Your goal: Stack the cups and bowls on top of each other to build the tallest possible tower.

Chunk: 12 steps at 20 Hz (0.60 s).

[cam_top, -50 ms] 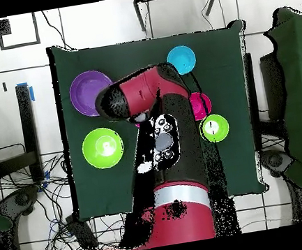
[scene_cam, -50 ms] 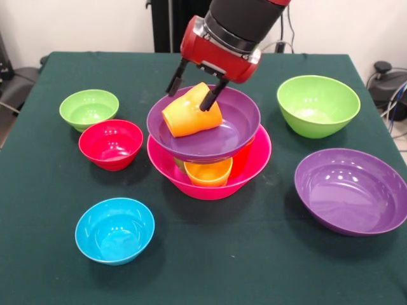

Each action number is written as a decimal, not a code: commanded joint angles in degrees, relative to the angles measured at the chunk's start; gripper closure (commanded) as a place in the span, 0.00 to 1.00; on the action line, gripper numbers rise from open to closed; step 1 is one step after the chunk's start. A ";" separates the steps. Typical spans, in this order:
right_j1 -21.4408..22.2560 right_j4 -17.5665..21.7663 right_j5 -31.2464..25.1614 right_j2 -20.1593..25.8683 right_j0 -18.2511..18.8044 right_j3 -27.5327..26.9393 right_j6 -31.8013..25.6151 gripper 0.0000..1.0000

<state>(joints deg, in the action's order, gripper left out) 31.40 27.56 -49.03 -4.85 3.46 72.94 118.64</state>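
The tower stands mid-table. Its base is the hot-pink bowl [scene_cam, -50 ms: 254,166], which holds an orange cup [scene_cam, -50 ms: 208,173], a red-orange cup [scene_cam, -50 ms: 245,157] and a sliver of a green cup [scene_cam, -50 ms: 179,165]. A purple bowl [scene_cam, -50 ms: 232,130] rests on those cups. A yellow-orange cup [scene_cam, -50 ms: 191,117] lies tilted on its side in the left part of that bowl. My gripper [scene_cam, -50 ms: 189,100] comes down from above and is shut on this cup, one finger [scene_cam, -50 ms: 212,96] in front of it and the other behind. In the overhead view the arm [cam_top, -50 ms: 154,116] hides the tower and the gripper.
Loose bowls ring the tower: small light-green [scene_cam, -50 ms: 89,108] [cam_top, -50 ms: 214,128], red [scene_cam, -50 ms: 110,143] [cam_top, -50 ms: 200,103], blue [scene_cam, -50 ms: 114,230] [cam_top, -50 ms: 181,59], medium light-green [scene_cam, -50 ms: 318,105] [cam_top, -50 ms: 102,147] and a second purple one [scene_cam, -50 ms: 351,189] [cam_top, -50 ms: 91,92]. A dark green cloth [scene_cam, -50 ms: 254,267] covers the table.
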 commanded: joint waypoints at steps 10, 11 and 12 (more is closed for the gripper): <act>-0.65 -5.01 -5.85 10.97 3.26 7.88 -9.57 0.00; -0.58 -5.13 -6.09 11.09 3.29 7.87 -9.60 0.00; -0.67 -5.26 -6.58 11.22 3.31 7.60 -9.67 0.00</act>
<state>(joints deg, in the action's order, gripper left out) 31.57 23.67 -49.22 -1.33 6.19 75.97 118.64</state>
